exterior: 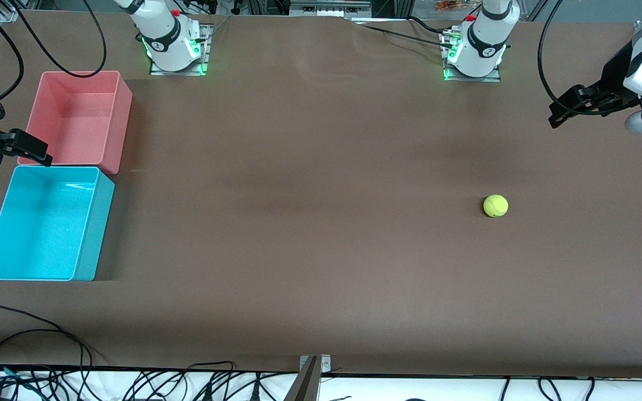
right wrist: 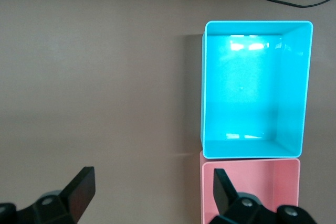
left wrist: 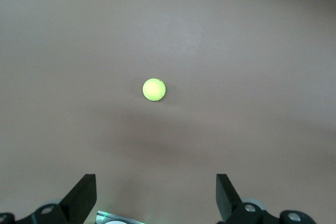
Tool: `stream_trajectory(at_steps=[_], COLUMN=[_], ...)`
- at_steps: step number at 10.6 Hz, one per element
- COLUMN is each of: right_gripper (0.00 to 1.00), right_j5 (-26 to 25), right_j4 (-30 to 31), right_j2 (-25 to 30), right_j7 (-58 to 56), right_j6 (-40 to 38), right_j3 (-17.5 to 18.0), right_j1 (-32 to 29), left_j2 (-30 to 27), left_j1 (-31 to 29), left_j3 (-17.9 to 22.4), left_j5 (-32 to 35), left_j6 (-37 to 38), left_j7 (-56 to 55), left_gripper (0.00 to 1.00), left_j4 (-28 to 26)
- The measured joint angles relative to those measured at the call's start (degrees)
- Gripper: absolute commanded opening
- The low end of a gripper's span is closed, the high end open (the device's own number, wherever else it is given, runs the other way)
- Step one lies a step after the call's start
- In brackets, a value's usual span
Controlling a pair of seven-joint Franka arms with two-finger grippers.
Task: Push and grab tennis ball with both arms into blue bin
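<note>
The tennis ball [exterior: 495, 205] lies alone on the brown table toward the left arm's end; it also shows in the left wrist view [left wrist: 154, 89]. The blue bin [exterior: 96, 234] stands empty at the right arm's end, nearer the front camera than the pink bin; its rim shows in the right wrist view [right wrist: 202, 93]. My left gripper [exterior: 556, 116] hangs open and empty in the air over the table's left-arm end, well apart from the ball; its jaws show wide apart [left wrist: 156, 198]. My right gripper [exterior: 39, 155] is open and empty over the pink bin's edge where the two bins meet [right wrist: 152, 192].
The pink bin [exterior: 123, 120] stands empty against the blue bin, closer to the arm bases, and shows in the right wrist view [right wrist: 262, 169]. Both arm bases [exterior: 176, 50] [exterior: 474, 55] stand along the table's back edge. Black cables [exterior: 48, 345] lie at the front edge.
</note>
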State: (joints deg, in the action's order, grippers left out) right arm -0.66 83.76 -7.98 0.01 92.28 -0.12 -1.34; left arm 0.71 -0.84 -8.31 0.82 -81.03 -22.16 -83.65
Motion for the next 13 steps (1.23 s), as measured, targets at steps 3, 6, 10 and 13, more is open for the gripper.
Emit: stream_trajectory(at_steps=[3,6,10,13], right_gripper=[1.0,1.0,1.0,1.0], right_j5=[0.0,0.0,0.0,0.0], right_j4=[0.0,0.0,0.0,0.0], right_j2=[-0.04,-0.04,-0.08,-0.09], right_j7=[0.0,0.0,-0.56,-1.06], right_j6=[0.01,0.01,0.01,0.01], right_j3=[0.0,0.0,0.02,0.03], right_j1=[0.0,0.0,0.0,0.0], left_j2=[0.01,0.01,-0.91,-2.81], left_j1=[0.0,0.11,-0.03,-0.48], left_j3=[0.0,-0.09,0.15,1.59], left_j5=[0.0,0.0,0.0,0.01], left_j6=[0.0,0.13,-2.25,-5.68], left_j7=[0.0,0.0,0.0,0.0], left_gripper=[1.0,1.0,1.0,1.0], left_j4=[0.0,0.0,-2.86,-8.99])
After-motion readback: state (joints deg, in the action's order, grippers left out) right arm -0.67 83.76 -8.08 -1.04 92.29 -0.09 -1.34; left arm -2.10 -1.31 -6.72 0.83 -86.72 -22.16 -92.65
